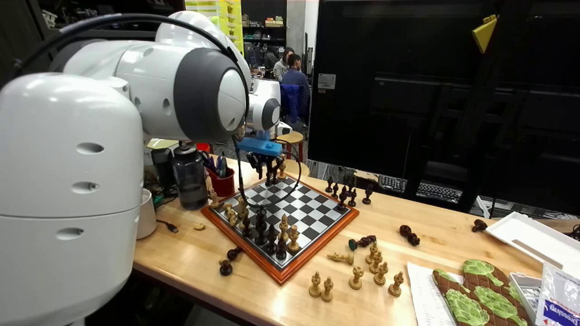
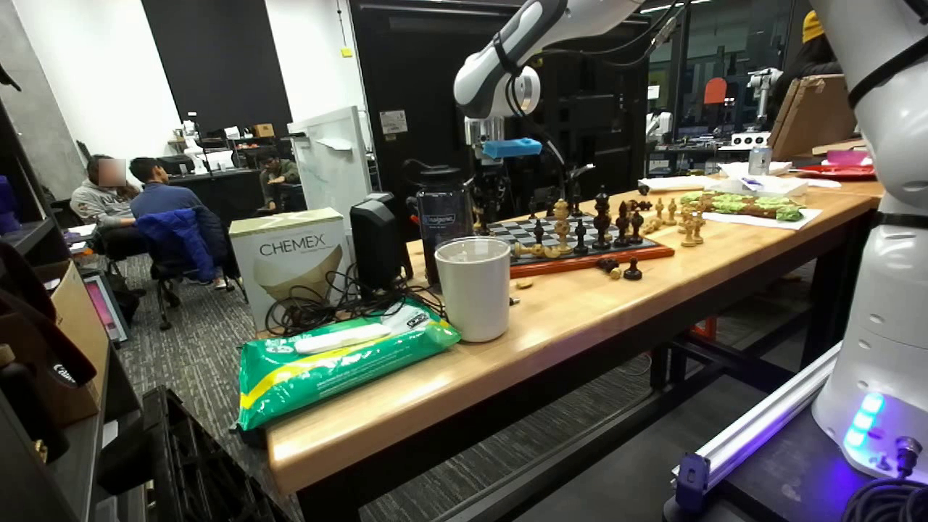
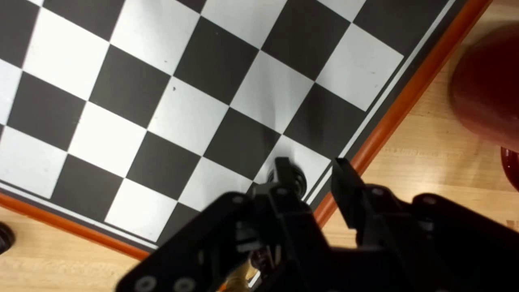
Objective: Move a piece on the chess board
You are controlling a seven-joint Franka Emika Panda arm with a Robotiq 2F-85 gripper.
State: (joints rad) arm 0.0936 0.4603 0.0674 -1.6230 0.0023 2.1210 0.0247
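Lying checkered in black and white, the reddish-brown-framed chess board [image 1: 302, 213]

The wooden desk [image 1: 385, 217] is carrying the chess board [image 1: 308, 210], loose chess pieces [image 1: 355, 279], a bottle [image 1: 189, 183], a cup [image 2: 473, 293] and a green packet [image 2: 348, 373].

From here I see green plastic packet [image 2: 348, 370] beside white cylindrical cup [image 2: 473, 299], dark translucent bottle [image 1: 189, 180] near red pen holder [image 1: 224, 184], brown-green quilted mitt [image 1: 481, 290] over white paper [image 1: 423, 290].
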